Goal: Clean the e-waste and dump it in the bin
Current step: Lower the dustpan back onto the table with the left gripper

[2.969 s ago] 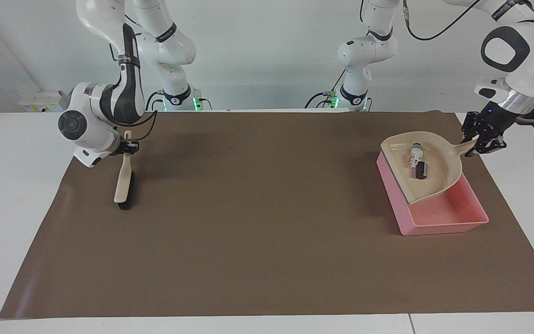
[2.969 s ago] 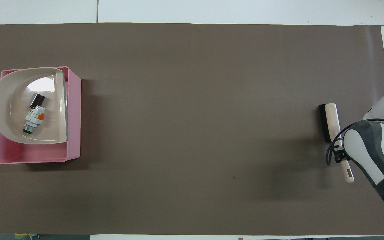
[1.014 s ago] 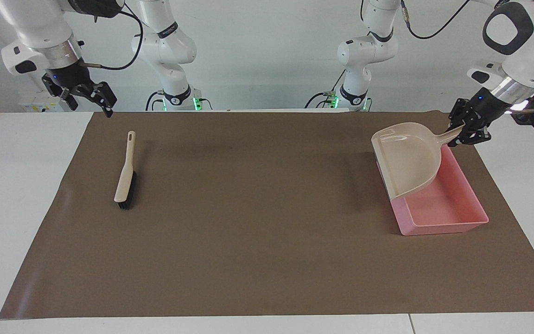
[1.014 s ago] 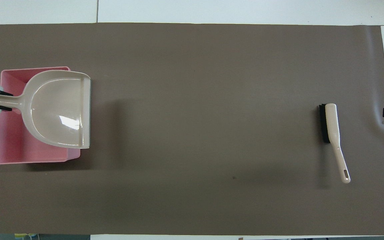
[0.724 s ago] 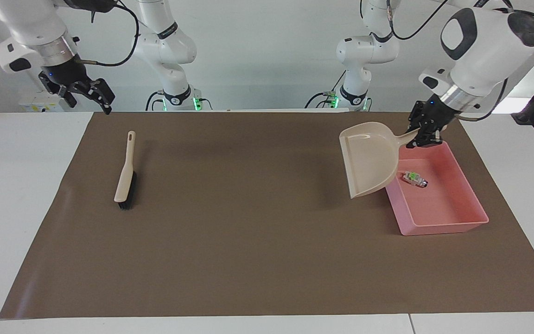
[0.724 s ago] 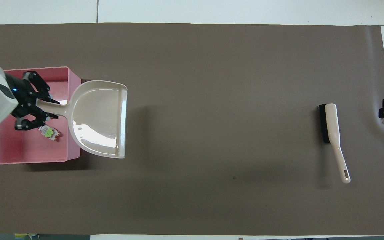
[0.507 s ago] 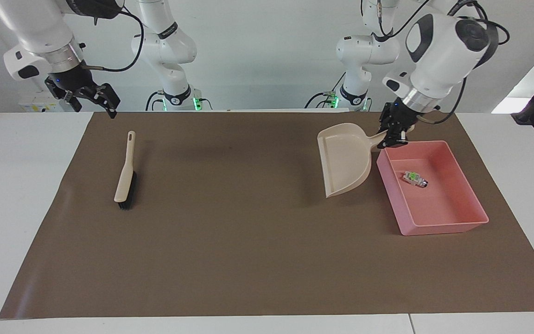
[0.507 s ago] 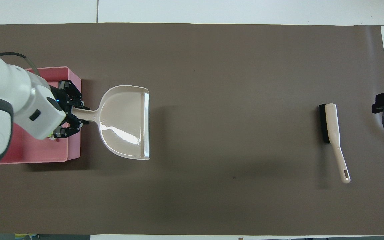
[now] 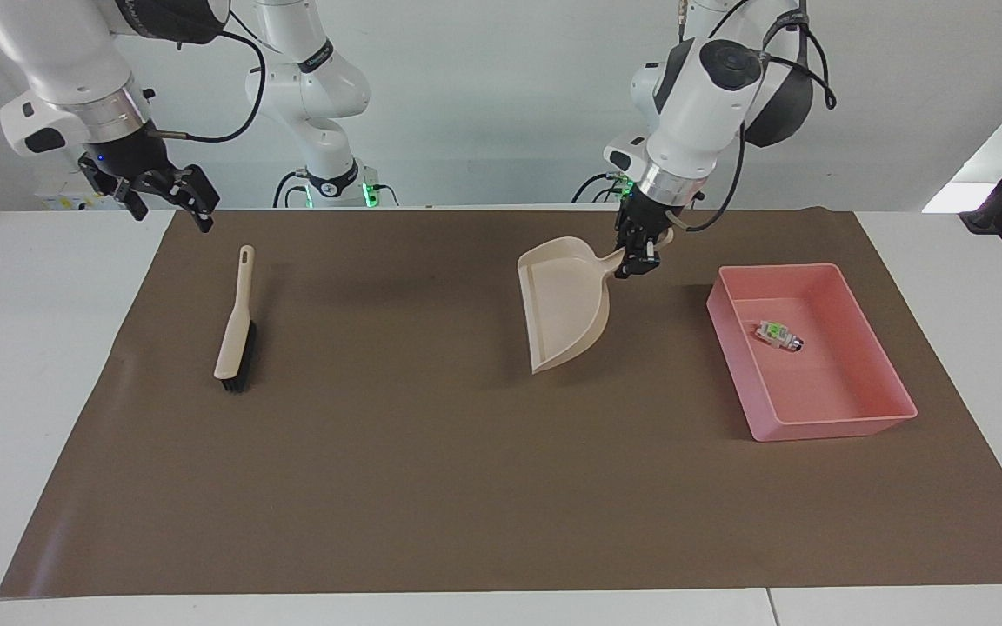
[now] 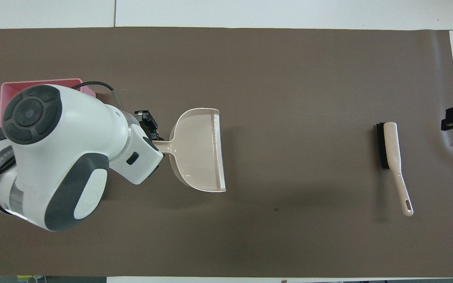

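Beige brush [image 9: 234,323] on brown mat [image 9: 431,487]

Beige dustpan [image 9: 565,300] in left pincer [image 9: 637,255]; e-waste [image 9: 777,334] in bin [image 9: 849,417]

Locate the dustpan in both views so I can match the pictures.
Facing view: the dustpan is near the middle of the mat, held by its handle in the left gripper, beside the pink bin.
Overhead view: the dustpan sits toward the picture's left of centre, its handle running into the left gripper.
Shared landmark: the brush lying toward the right arm's end of the mat.
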`<state>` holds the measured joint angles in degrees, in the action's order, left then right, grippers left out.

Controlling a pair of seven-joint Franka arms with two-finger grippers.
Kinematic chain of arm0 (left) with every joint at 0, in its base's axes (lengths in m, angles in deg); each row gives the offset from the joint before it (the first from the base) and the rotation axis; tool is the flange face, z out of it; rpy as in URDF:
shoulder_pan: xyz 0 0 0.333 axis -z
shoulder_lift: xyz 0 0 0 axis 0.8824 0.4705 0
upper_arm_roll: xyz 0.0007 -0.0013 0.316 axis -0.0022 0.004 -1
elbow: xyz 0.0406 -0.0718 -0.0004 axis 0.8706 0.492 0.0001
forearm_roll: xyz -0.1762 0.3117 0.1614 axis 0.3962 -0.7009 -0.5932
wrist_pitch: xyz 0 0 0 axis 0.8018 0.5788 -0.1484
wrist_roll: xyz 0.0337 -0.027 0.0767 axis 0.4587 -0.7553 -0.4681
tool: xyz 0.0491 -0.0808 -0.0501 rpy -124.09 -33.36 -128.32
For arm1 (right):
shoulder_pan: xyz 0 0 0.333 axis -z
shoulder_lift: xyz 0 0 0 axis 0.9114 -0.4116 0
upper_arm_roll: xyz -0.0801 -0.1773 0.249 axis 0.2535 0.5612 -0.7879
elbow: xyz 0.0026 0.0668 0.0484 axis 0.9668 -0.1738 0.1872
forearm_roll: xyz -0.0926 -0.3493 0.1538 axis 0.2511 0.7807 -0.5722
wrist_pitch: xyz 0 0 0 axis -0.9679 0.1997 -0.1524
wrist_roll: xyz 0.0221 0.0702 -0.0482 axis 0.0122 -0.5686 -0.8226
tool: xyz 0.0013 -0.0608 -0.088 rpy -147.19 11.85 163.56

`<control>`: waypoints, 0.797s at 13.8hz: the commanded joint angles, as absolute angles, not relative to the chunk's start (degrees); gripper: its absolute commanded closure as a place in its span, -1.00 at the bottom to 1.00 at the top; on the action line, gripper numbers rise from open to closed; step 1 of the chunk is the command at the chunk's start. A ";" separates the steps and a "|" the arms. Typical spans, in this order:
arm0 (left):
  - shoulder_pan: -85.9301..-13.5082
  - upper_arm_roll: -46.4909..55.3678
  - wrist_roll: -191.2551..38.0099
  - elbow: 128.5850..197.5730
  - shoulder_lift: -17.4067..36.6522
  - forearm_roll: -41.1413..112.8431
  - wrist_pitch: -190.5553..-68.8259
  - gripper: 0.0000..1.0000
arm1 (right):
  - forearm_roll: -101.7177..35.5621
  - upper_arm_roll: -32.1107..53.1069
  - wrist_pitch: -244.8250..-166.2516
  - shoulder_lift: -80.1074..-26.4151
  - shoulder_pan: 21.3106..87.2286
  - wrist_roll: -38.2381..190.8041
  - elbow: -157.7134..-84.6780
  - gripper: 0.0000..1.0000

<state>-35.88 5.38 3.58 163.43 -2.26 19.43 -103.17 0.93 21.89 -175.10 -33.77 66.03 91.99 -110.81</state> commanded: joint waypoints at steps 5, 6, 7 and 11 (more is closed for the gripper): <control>-31.96 4.49 0.96 161.99 2.37 20.38 -106.01 1.00 | -0.12 22.27 -175.22 -32.47 65.87 92.37 -112.19 -1.00; -32.31 4.49 1.31 162.16 2.72 20.38 -106.27 1.00 | -0.12 22.27 -175.22 -32.47 65.87 92.37 -112.19 -1.00; -32.40 4.49 1.31 162.07 3.51 20.38 -106.27 1.00 | -0.12 22.27 -175.13 -32.47 65.87 92.37 -112.19 -1.00; -32.31 4.31 1.31 162.25 5.45 19.94 -106.97 1.00 | -0.12 22.27 -175.22 -32.47 65.87 92.37 -112.19 -1.00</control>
<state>-32.41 4.77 1.10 162.66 4.44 19.47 -105.74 0.93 21.90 -175.09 -33.72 66.03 91.99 -110.81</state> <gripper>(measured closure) 0.665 0.000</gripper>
